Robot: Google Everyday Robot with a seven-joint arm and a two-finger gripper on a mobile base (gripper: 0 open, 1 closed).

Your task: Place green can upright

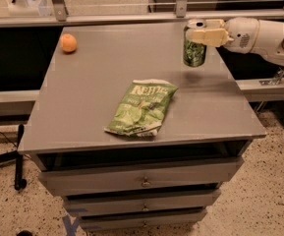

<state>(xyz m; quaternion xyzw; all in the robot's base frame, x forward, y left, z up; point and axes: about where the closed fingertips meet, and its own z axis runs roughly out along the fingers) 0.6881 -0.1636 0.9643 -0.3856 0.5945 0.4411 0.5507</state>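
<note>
Grey tabletop [97,82] is seen from the front, above a stack of drawers [141,181]. Toward the two o'clock part of the surface, the green can [194,53] is held upright, silver rim uppermost. Its base is a little above the tabletop, over a soft shadow; it does not yet touch the surface.

The gripper [195,34] reaches in from three o'clock on a white arm, level with the upper part of the can. Its pale fingers [205,35] are closed around the can just below the rim, so the pincer is judged to be clamped on the can and touching nothing else.

The task is judged to be nearly done: the can has been brought to a vertical pose over bare tabletop. What is left is for it to be lowered onto the surface, released, and the arm drawn clear without the can being tipped.

A flat green-and-white chip bag [141,107] lies near the middle, well apart from the can. An orange [68,43] rests at ten o'clock.
</note>
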